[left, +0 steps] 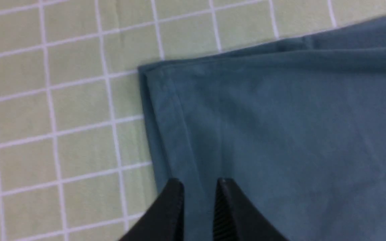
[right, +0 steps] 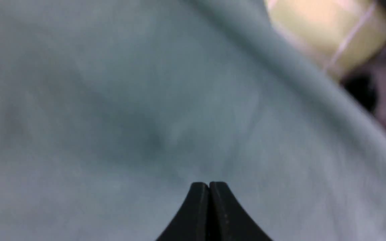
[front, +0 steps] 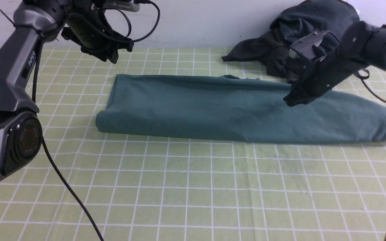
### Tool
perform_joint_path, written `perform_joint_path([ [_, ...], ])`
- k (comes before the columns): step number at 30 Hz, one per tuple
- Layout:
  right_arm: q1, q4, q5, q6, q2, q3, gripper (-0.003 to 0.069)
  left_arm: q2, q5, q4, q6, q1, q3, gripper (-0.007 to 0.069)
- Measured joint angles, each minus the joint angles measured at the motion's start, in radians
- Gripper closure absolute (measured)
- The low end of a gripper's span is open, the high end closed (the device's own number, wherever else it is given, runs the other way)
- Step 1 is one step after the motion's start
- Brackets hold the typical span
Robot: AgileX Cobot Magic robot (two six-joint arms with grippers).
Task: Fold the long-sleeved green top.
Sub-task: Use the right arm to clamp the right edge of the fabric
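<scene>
One folded band, the green long-sleeved top (front: 213, 110) lies left to right across the middle of the checked bench (front: 193, 187). Just over its right part hangs the right tool (front: 287, 101), clenched on nothing. Farther back, above the top's far left corner, the left tool (front: 112, 59) stands slightly parted, empty. A dark clothes heap (front: 280, 40) sits far right.
</scene>
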Motion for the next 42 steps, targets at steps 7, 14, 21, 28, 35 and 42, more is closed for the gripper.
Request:
perform_joint_path([
  [7, -0.112, -0.260, 0.124, 0.369, 0.000, -0.002, 0.0669, -0.065, -0.001, -0.065, 0.028, -0.053, 0.256, 0.0625],
  [14, -0.260, -0.556, 0.132, 0.667, -0.027, -0.001, 0.0663, -0.096, -0.016, 0.037, 0.019, -0.074, 0.521, 0.0625],
  [21, -0.298, -0.392, 0.133, 0.594, -0.146, -0.002, 0.0607, -0.216, -0.011, 0.103, -0.004, -0.073, 0.541, 0.0625],
  [28, -0.316, -0.242, 0.157, 0.506, -0.120, 0.031, 0.0314, -0.544, -0.007, 0.097, 0.026, -0.073, 0.550, 0.0625],
  [35, -0.319, -0.221, 0.148, 0.551, -0.018, 0.038, 0.0158, -0.864, -0.008, 0.072, 0.034, -0.073, 0.765, 0.0625],
  [42, -0.321, -0.095, 0.139, 0.533, 0.017, 0.038, 0.0344, -1.181, -0.093, 0.080, 0.034, -0.073, 1.122, 0.0625],
])
